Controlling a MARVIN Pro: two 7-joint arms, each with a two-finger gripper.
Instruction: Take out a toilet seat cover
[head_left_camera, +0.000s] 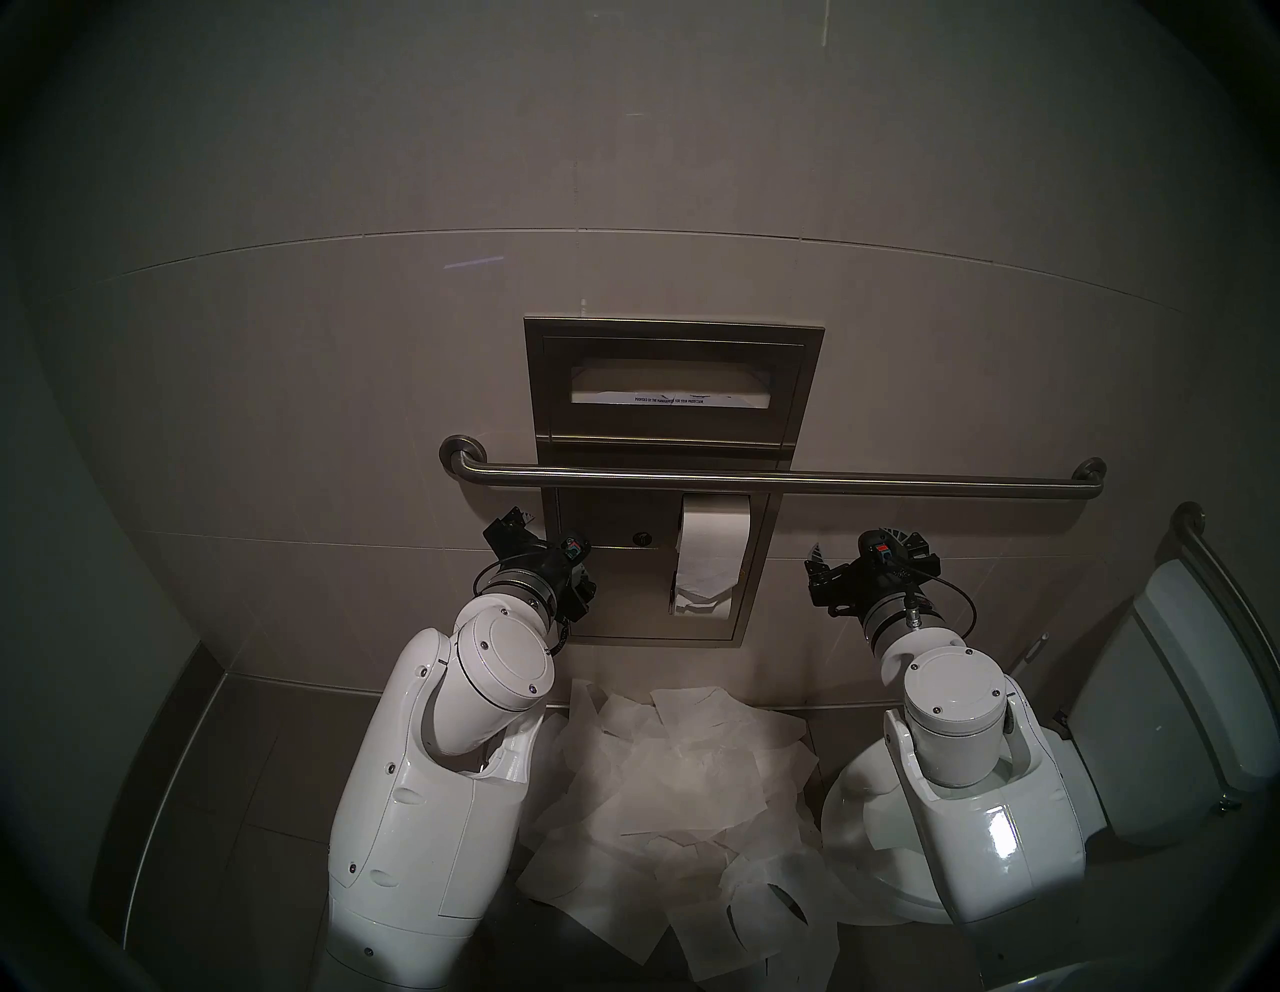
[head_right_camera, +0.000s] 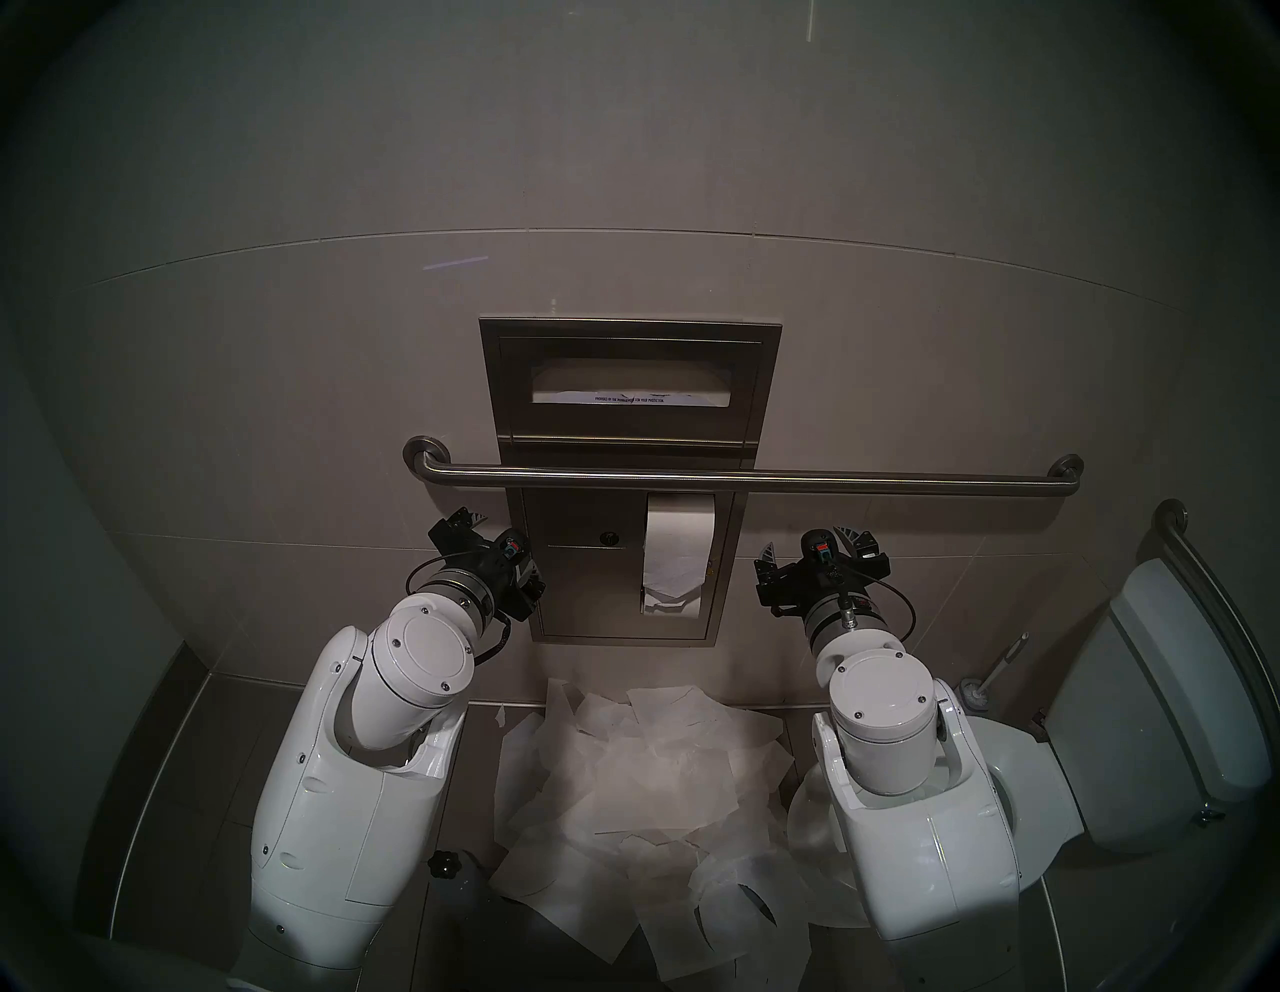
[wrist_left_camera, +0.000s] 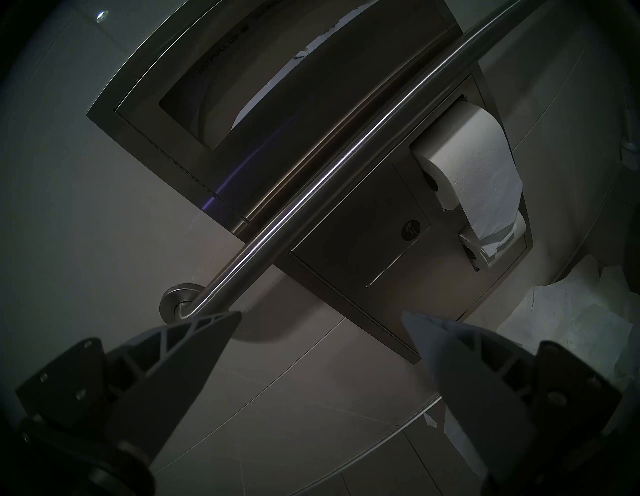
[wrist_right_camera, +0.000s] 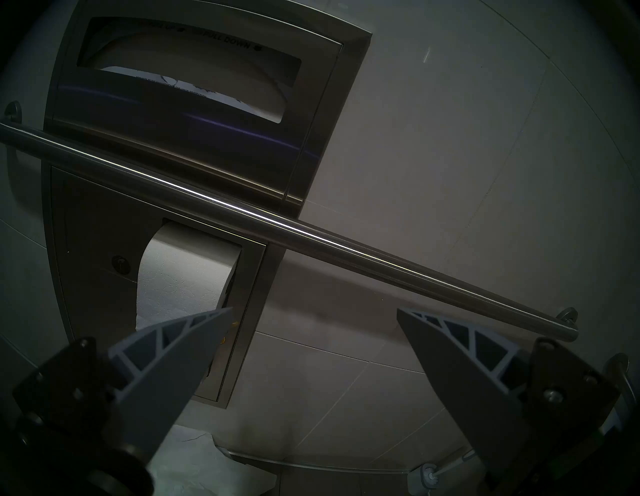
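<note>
The toilet seat cover (head_left_camera: 668, 398) is a folded white sheet with a line of small dark print, lying in the slot of the steel wall dispenser (head_left_camera: 783, 388). It also shows in both wrist views, as the toilet seat cover (wrist_left_camera: 263, 100) and the toilet seat cover (wrist_right_camera: 194, 86). My left gripper (head_left_camera: 554, 554) is open and empty, below the grab bar at the left edge of the dispenser's lower panel. My right gripper (head_left_camera: 862, 547) is open and empty too, to the right of that panel. The wide gaps of the left gripper (wrist_left_camera: 321, 312) and the right gripper (wrist_right_camera: 314, 309) show in the wrist views.
A steel grab bar (head_left_camera: 762, 478) crosses the wall between the slot and both grippers. A toilet paper roll (head_left_camera: 713, 547) hangs in the lower panel. Loose white sheets (head_left_camera: 679, 776) are piled on the floor between my arms. The toilet (head_left_camera: 1177, 693) stands at the right.
</note>
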